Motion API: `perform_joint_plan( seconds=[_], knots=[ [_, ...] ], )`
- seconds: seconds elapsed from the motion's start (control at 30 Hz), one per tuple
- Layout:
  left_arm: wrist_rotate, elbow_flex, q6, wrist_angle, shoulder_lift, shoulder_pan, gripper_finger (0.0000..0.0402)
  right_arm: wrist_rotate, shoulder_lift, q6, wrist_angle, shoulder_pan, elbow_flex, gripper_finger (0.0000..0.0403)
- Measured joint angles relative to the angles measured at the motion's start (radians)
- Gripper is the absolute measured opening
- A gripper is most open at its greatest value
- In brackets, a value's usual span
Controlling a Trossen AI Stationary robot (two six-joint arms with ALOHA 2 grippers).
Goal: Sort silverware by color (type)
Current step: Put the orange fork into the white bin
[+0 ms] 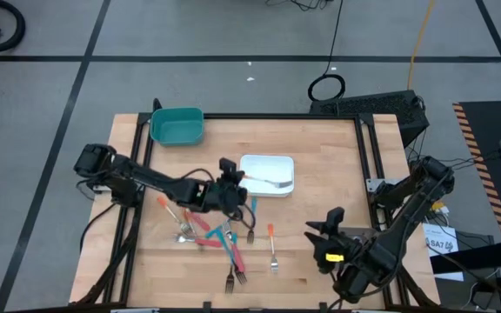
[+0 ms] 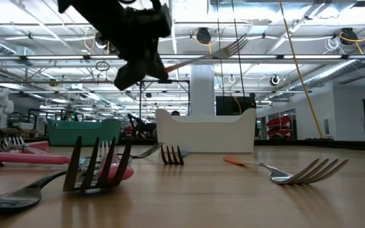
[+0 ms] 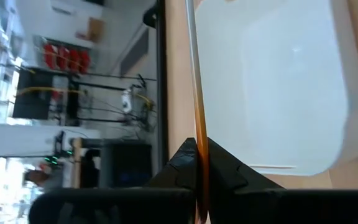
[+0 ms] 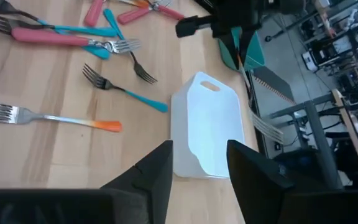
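Left claw (image 1: 233, 183) clamping fork (image 1: 268, 182), over white tray (image 1: 268, 163)

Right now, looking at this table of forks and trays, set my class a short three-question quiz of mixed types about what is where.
1. True or false: the left gripper has its jaws shut on a fork held over the white tray.
2. Multiple choice: where does the teal tray sit? A) at the table's far left corner B) beside the right gripper C) inside the white tray
3. Fill in: the fork lying alone on the wood nearest the right gripper has an ______ handle tip.

Key: 1 true; 2 A; 3 orange
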Motion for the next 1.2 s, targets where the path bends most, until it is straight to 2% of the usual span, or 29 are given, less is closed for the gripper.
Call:
perform_joint_plan(
  seconds=[0.2, 0.33, 0.57, 0.87, 1.03, 1.2],
  knots=[
    [0.02, 0.022, -0.04, -0.019, 0.002, 0.078, 0.0012, 0.0, 0.0, 0.004, -0.034, 0.0, 0.0, 0.0143],
    [0.055, 0.075, -0.103, -0.102, 0.002, 0.104, 0.0012, 0.009, 0.0, 0.003, -0.034, -0.002, 0.0, 0.0143],
    [0.107, 0.191, -0.263, -0.29, 0.002, 0.088, 0.0012, 0.132, 0.0, 0.021, -0.035, -0.041, 0.0, 0.0143],
    [0.135, 0.201, -0.252, -0.327, 0.002, 0.024, 0.0012, 0.13, 0.0, 0.024, -0.025, -0.118, -0.006, 0.0144],
    [0.119, 0.202, -0.328, -0.386, 0.003, 0.03, 0.0012, 0.131, 0.0, 0.001, -0.029, -0.148, -0.045, 0.0144],
    [0.131, 0.203, -0.389, -0.408, 0.062, 0.036, 0.0012, 0.13, 0.0, -0.021, -0.032, -0.181, -0.066, 0.0144]
  ],
)
